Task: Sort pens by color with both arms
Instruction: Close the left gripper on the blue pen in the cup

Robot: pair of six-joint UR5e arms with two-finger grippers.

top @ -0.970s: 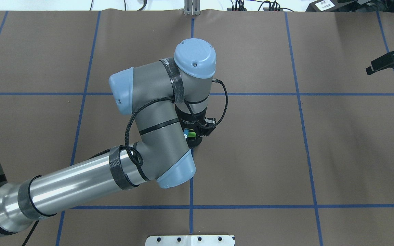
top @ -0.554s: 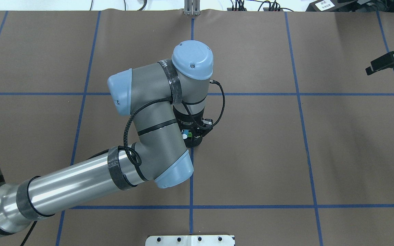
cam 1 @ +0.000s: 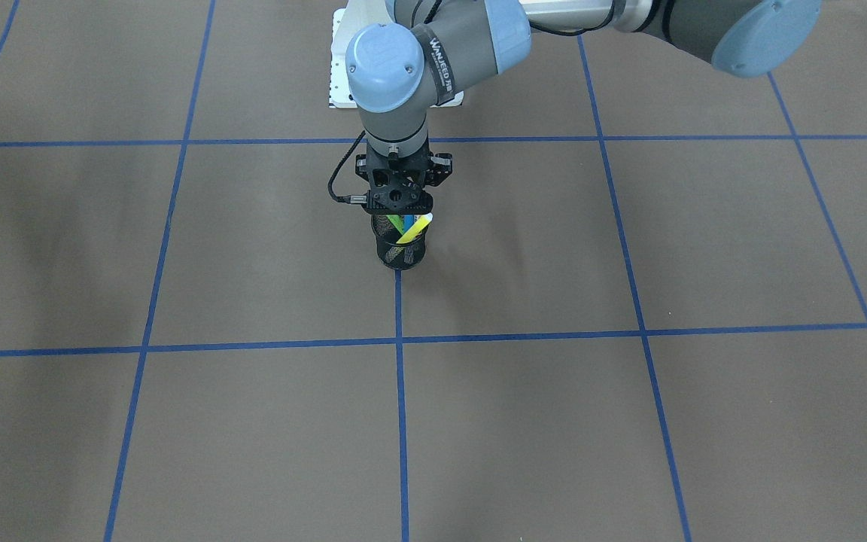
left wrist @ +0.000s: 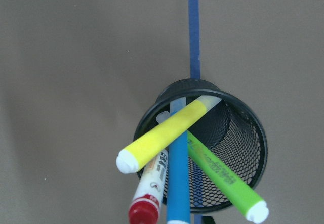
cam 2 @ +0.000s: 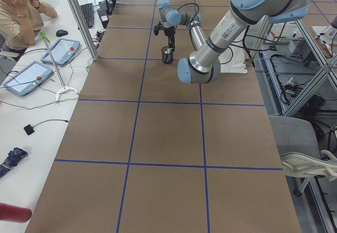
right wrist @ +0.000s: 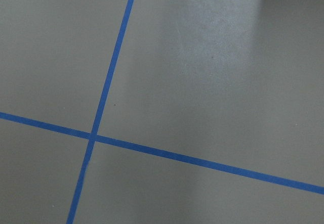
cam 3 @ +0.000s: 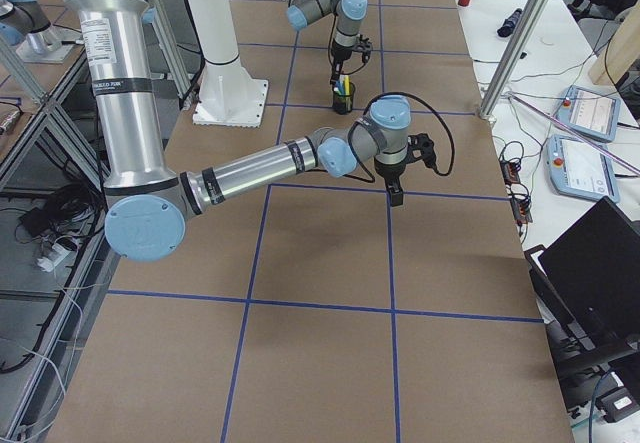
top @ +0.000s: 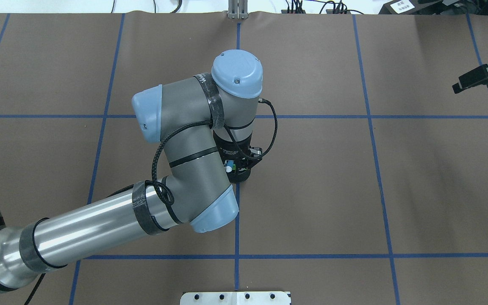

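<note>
Four pens stand slanted and crossed in the black mesh cup [left wrist: 249,148]. The yellow pen [left wrist: 164,135] lies over the blue pen [left wrist: 178,178], the green pen [left wrist: 223,176] leans away, and the red pen [left wrist: 147,204] has a white labelled barrel. The cup sits on a blue tape line [left wrist: 193,29] of the brown worktop [cam 1: 629,421].

The left claw [cam 1: 401,205] hangs directly above the cup, and its arm hides most of the cup from overhead. Only the left wrist view shows all four colours. The right claw [top: 459,86] is well apart from the cup. I cannot tell how wide either claw stands.

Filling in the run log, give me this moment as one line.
pens: four, unsorted in mesh cup | left gripper: over cup, state unclear | right gripper: far from cup, state unclear
</note>
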